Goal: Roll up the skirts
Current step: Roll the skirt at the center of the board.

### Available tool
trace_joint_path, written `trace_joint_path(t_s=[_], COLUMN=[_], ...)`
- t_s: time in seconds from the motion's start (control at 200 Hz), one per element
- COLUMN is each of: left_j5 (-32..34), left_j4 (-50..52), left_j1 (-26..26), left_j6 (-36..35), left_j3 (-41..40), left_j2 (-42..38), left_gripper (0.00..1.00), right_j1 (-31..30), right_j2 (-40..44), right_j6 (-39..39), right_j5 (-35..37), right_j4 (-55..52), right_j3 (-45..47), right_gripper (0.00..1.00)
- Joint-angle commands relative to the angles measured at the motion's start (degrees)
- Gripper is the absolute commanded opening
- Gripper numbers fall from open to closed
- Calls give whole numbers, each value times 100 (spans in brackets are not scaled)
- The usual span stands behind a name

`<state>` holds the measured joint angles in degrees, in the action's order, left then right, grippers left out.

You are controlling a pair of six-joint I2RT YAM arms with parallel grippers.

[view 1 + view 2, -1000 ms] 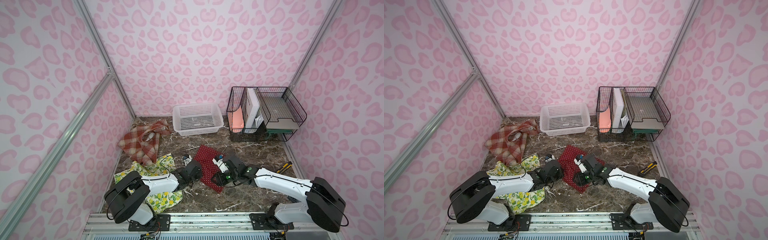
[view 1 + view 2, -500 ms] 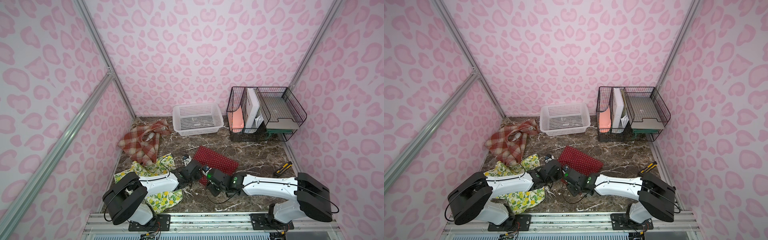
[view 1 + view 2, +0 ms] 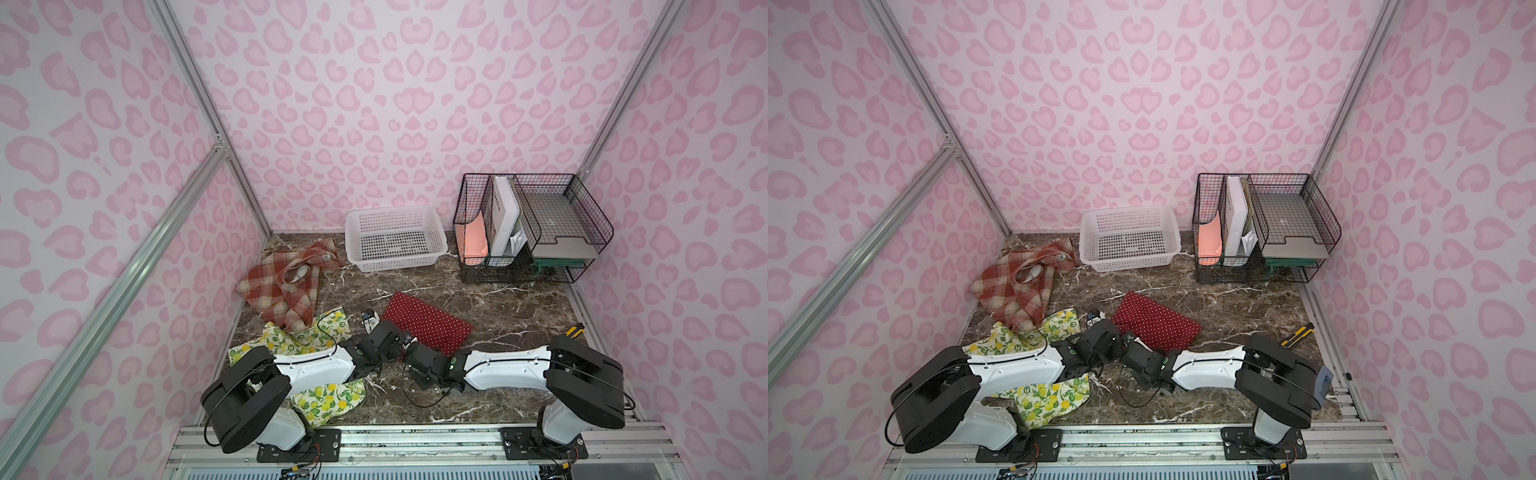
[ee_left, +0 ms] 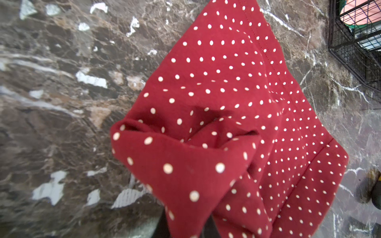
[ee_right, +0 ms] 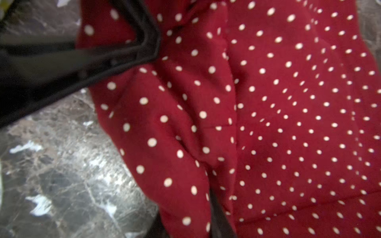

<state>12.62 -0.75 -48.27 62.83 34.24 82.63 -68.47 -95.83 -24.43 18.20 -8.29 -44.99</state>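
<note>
Between the 2 grippers lies the near corner of the red polka-dot skirt [image 3: 428,322]. The rest of it spreads flat on the brown marble table [image 3: 498,299] beyond their fingertips, as a long folded band. The left gripper [image 3: 402,340] is clamped on this corner, and the cloth rises in soft pleats to its jaws. The right gripper [image 3: 412,351], just beside it, appears closed on the same edge, because the folds run together at its fingers. I judge that both hold 1 short end so that it can be turned over itself and the roll can start there; no roll is formed yet. The fabric looks thin, matte and limp, with a stitched hem, so it will probably sag between the 2 grips. Under and behind the left arm lies the lemon-print skirt [image 3: 328,395], crumpled. Further out on that side, the thicker plaid skirt [image 3: 282,291] sits in a heap. Far beyond both grippers stand a white lattice basket [image 3: 395,257] and a black wire rack [image 3: 469,232].
</note>
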Motion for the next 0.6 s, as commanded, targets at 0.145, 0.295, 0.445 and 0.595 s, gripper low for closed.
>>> trace_joint_path(t_s=[0.145,0.295,0.445,0.595], left_j5=[227,534,310,112], left_j4=[1614,2250,2378,2078], left_j1=[284,428,425,418], left_j6=[-177,-275,-272,-258], left_j3=[74,-95,-299,-418], left_j2=[-915,-2069,-2538,-2503], left_gripper=[66,74,75,74], right_j1=[252,784,1627,2485], right_j2=[589,826,624,37], right_j6=[-235,-307,-455,-1052], right_j5=[-2246,-3705,-5330,-7054], right_j4=[-650,-259,684,2228], right_j3=[160,186,368,903], right_gripper=[0,0,0,1])
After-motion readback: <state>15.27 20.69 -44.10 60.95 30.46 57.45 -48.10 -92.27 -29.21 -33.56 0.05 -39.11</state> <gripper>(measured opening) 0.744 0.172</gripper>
